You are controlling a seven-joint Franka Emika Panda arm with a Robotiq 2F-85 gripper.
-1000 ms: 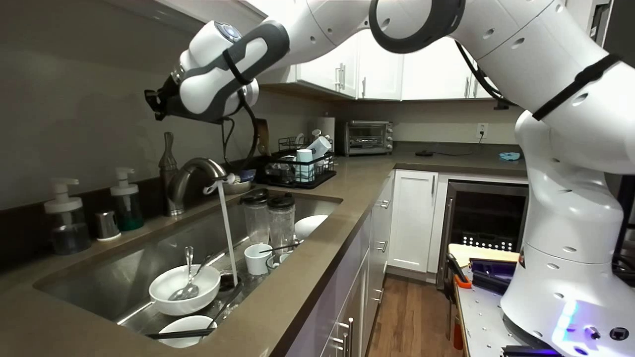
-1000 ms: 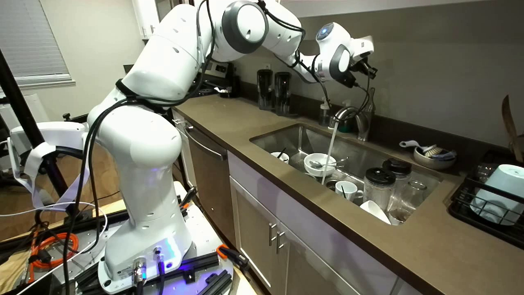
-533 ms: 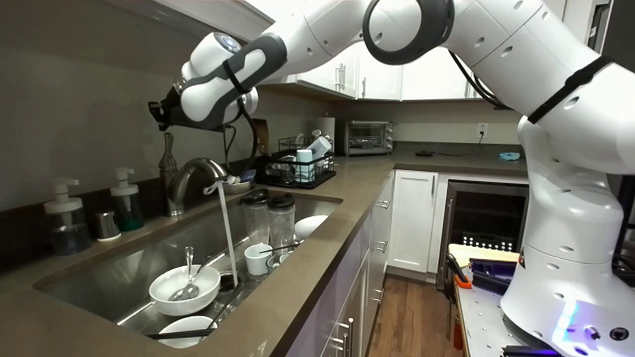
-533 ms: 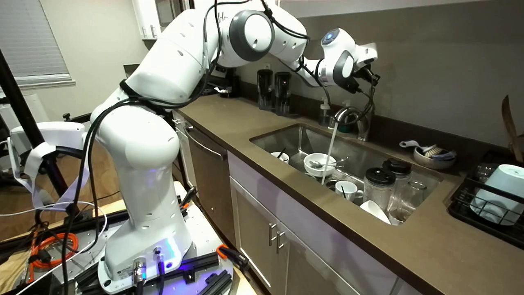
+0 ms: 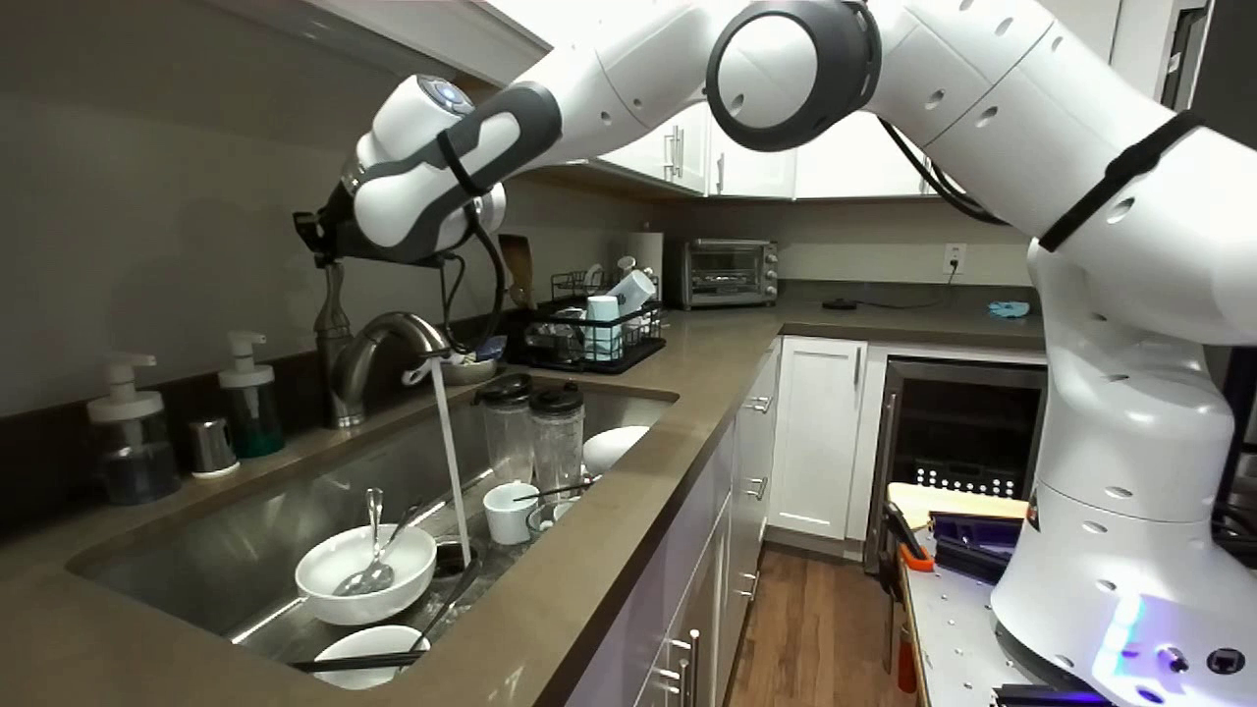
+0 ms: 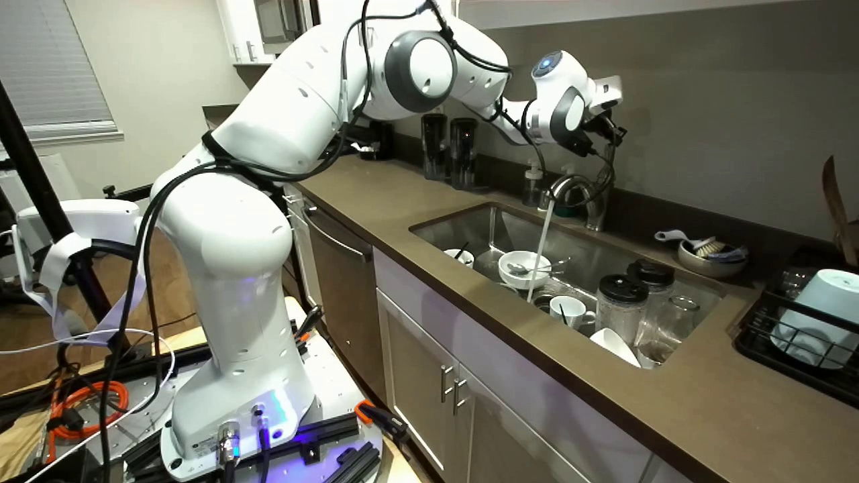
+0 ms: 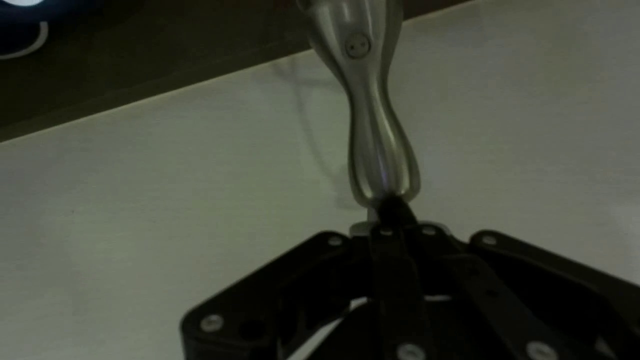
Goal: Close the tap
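Observation:
The silver-grey tap point(image 5: 365, 358) stands behind the sink, and its gooseneck also shows in an exterior view point(image 6: 572, 182). A white stream of water point(image 5: 450, 457) runs from its spout. Its slim handle point(image 5: 332, 304) stands upright behind the spout; in the wrist view the handle point(image 7: 376, 135) comes down from the top edge. My gripper point(image 5: 312, 236) is just above the handle's tip, close to the back wall; it also shows in an exterior view point(image 6: 620, 136). In the wrist view my gripper point(image 7: 394, 207) has its fingers together, overlapping the handle's tip. I cannot tell whether they touch.
Soap bottles point(image 5: 253, 403) stand beside the tap on the counter point(image 5: 628, 511). The sink point(image 5: 226, 520) holds a white bowl point(image 5: 339, 579), a mug point(image 5: 509, 513) and lidded jars point(image 6: 621, 312). A dish rack point(image 5: 599, 353) stands further along. The wall point(image 6: 704, 121) is close behind the gripper.
My gripper has moved down toward the handle's tip, and the arm has lowered with it. The tap and the running water look the same.

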